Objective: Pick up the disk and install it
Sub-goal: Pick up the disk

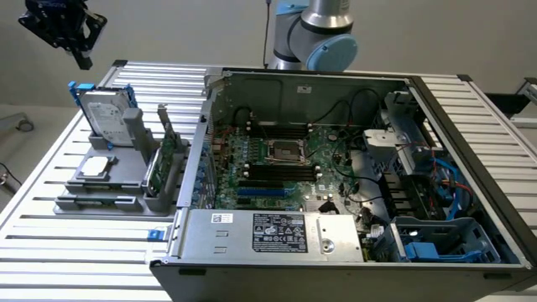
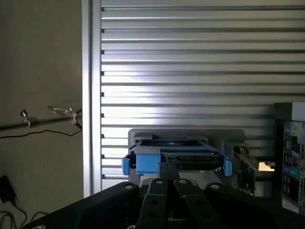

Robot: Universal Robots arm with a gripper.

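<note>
The disk (image 1: 107,116), a silver-grey drive with a white label in a blue carrier, stands on edge in the grey holder (image 1: 109,189) at the exterior view's left. My gripper (image 1: 82,60) hangs high above it, near the upper left corner of that view, well apart from it. In the wrist view the black fingers (image 2: 162,175) meet with no gap and nothing between them, and the disk (image 2: 174,160) lies just beyond their tips, seen edge-on with its blue frame.
An open computer case (image 1: 336,182) with motherboard, cables and a blue drive bay (image 1: 441,239) fills the middle and right of the ribbed aluminium table (image 1: 50,251). The holder also carries a small square chip (image 1: 94,166) and a green circuit card (image 1: 161,160).
</note>
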